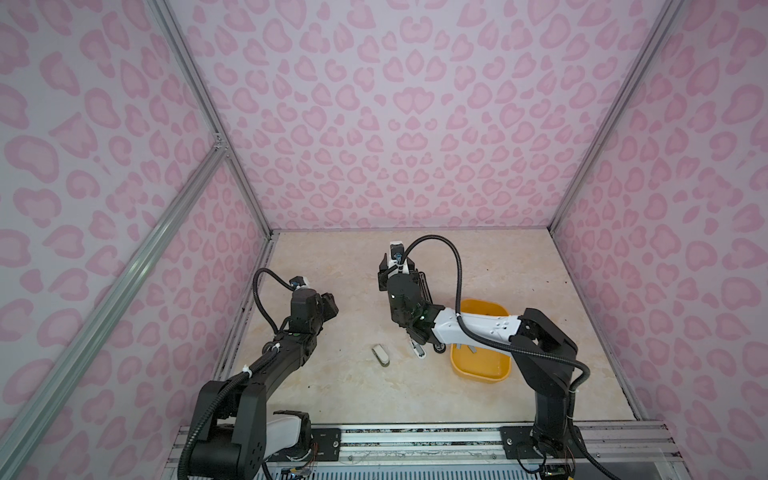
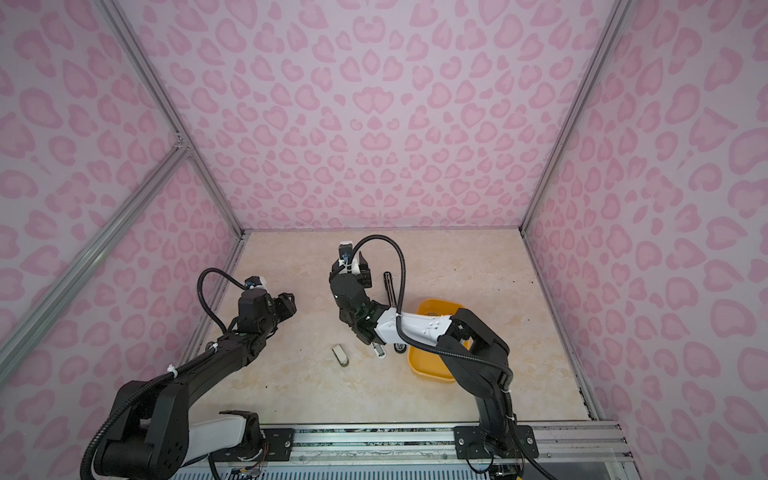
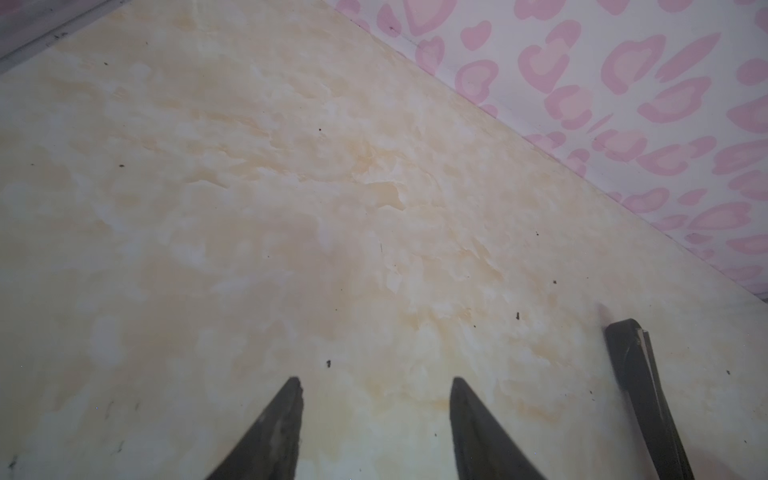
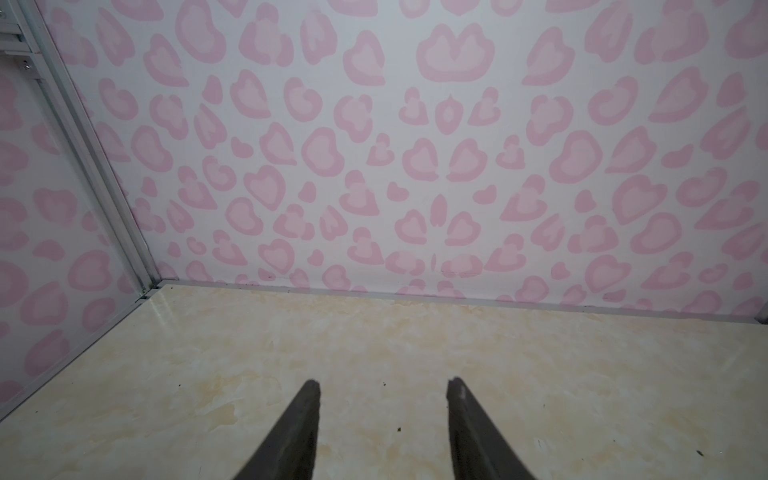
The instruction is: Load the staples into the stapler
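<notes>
The left gripper and right gripper have dark tapered fingers apart, empty, over the glossy marbled table. Flat grey staples lie in the rounded yellow plastic tub, right of the small white stapler.

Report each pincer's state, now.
Left pincer: open, holding nothing.
Right pincer: open, holding nothing.

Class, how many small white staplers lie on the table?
2. The first stapler lies in the open near mid-table; the second stapler lies between it and the yellow tray, partly under the right arm, which may hide others.
</notes>
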{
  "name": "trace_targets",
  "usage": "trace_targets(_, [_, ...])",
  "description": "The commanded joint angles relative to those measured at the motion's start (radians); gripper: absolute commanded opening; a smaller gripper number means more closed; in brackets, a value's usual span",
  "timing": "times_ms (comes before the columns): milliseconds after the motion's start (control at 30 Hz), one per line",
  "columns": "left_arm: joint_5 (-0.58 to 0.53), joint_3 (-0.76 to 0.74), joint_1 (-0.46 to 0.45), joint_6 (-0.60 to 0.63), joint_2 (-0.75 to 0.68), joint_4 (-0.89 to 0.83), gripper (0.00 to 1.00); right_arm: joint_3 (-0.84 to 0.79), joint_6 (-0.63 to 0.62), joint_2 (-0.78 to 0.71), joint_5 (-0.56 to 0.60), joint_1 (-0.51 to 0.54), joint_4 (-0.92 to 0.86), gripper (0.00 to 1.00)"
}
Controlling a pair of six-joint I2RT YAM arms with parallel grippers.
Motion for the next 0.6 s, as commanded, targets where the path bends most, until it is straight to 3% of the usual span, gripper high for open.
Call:
trace_targets(0, [0.088,0.007,-0.006,0.031,0.014,0.137,0.63,-0.134,0.140,-0.106,-0.054,-0.023,-0.105,0.48])
trace_targets(200, [0.229,0.118,-0.048,0.113,0.071,0.118,0.64,-0.313,0.247,-0.249,-0.159,-0.001,-0.256,0.42])
trace_targets(433, [0.336,0.211,-0.120,0.157,0.163,0.109,0.63,-0.368,0.450,-0.326,-0.170,0.096,-0.585,0.38])
trace_targets(567, [0.379,0.226,-0.166,0.185,0.194,0.108,0.63,-0.438,0.553,-0.358,-0.223,0.138,-0.670,0.38])
